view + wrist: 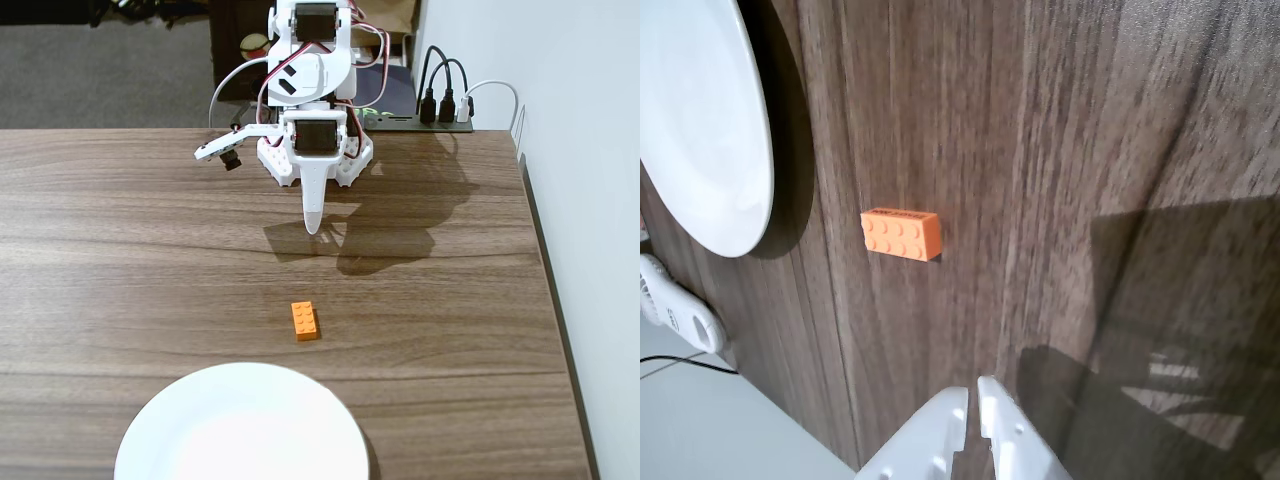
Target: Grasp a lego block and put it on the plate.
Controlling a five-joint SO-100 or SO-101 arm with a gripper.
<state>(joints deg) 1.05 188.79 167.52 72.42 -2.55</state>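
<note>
A small orange lego block (305, 321) lies flat on the wooden table, studs up; the wrist view shows the lego block (901, 233) a little above and left of the fingertips. The white plate (240, 425) sits at the table's front edge, cut off by the frame, and appears in the wrist view as the plate (700, 130) at the upper left. My white gripper (313, 228) hangs above the table behind the block, pointing down. In the wrist view the gripper (973, 390) has its fingers nearly together with nothing between them.
The arm's base (315, 150) stands at the table's back edge. A power strip with plugs (440, 110) lies behind it to the right. The table's right edge (550, 300) runs along a white wall. A small white device (680, 310) lies off the table's edge.
</note>
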